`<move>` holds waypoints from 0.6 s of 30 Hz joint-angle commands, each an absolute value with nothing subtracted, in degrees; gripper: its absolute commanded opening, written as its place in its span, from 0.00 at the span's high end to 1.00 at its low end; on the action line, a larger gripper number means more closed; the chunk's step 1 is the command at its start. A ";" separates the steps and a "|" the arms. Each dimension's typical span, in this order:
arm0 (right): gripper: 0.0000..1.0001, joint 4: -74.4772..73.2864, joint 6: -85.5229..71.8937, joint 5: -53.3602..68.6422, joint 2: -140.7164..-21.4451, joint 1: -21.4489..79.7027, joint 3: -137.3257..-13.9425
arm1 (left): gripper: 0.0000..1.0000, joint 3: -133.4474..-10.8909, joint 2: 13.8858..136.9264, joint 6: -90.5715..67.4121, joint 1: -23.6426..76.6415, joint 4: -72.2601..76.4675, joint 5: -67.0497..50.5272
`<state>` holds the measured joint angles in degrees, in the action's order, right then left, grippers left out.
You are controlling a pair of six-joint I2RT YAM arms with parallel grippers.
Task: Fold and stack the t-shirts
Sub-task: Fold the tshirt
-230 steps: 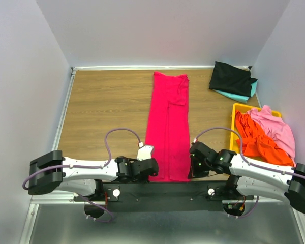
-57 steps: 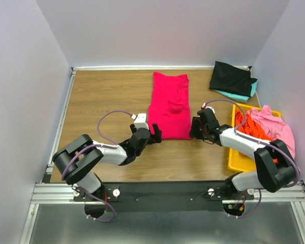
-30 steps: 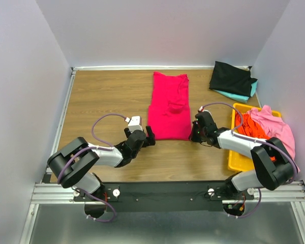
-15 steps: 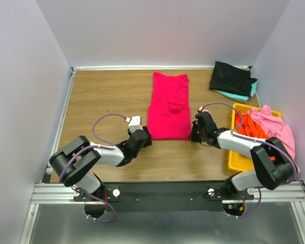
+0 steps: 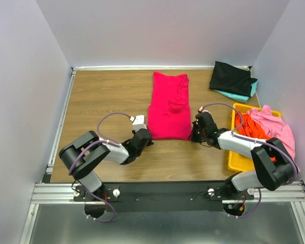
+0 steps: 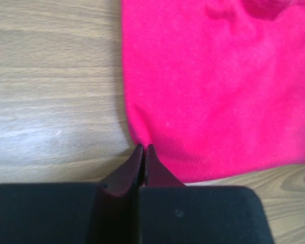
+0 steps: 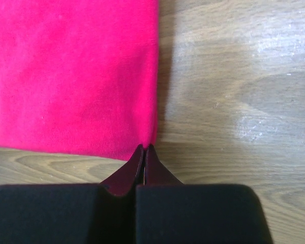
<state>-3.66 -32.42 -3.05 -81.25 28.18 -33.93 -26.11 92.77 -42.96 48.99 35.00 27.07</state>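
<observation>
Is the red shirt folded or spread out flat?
Folded. The red shirt lies as a narrow rectangle, no sleeves stick out at its sides, and an overlapping layer shows near its middle.

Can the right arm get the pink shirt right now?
Probably not right away. The right pincer looks pinched shut on the near corner of the red shirt, so it must let go first. After that, likely yes: the pink shirt lies uncovered on top in the yellow bin, beside that arm.

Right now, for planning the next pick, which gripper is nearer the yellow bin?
Right. The right gripper sits left of the bin; the left gripper is farther left, beyond the red shirt.
</observation>
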 commanded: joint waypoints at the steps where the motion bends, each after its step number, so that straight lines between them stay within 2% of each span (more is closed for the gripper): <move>1: 0.99 -6.68 -31.55 -1.76 -79.72 28.65 -31.73 | 1.00 -25.05 96.50 -42.54 50.53 32.60 21.98; 6: 0.99 -6.85 -31.38 -0.88 -76.65 28.65 -31.03 | 1.00 -23.73 96.07 -43.50 51.50 32.78 21.88; 18: 1.00 -15.73 -31.46 -5.01 -62.94 28.65 -30.59 | 1.00 -19.69 76.39 -41.40 52.73 26.29 21.53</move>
<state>-10.83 -31.64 -2.35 -67.88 28.18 -31.38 -20.62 80.38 -42.65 52.03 30.48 22.24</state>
